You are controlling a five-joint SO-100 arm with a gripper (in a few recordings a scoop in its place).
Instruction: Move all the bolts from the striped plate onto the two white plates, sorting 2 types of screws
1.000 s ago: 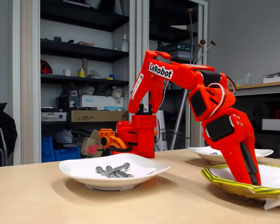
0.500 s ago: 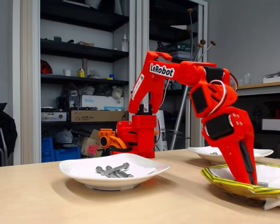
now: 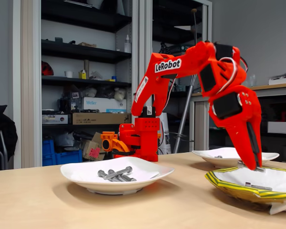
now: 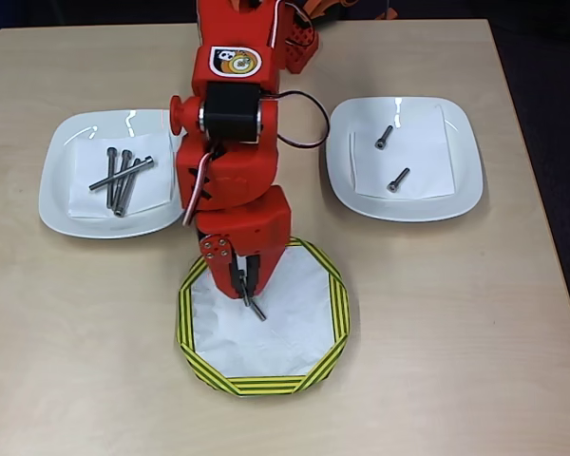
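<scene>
A red gripper (image 4: pixel 246 290), clamped on a short bolt (image 4: pixel 256 309), hovers over the striped plate (image 4: pixel 334 313), between a left white plate (image 4: pixel 57 195) holding long bolts (image 4: pixel 121 178) and a right plate (image 4: pixel 461 180) holding short ones (image 4: pixel 390 159); held near its end, the bolt might slip out in transit.

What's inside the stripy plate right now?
The striped plate has a white inside. In the overhead view the claw hangs over it, shut on one bolt. The fixed view shows something small and grey low in the plate. The arm covers the plate's top part.
</scene>
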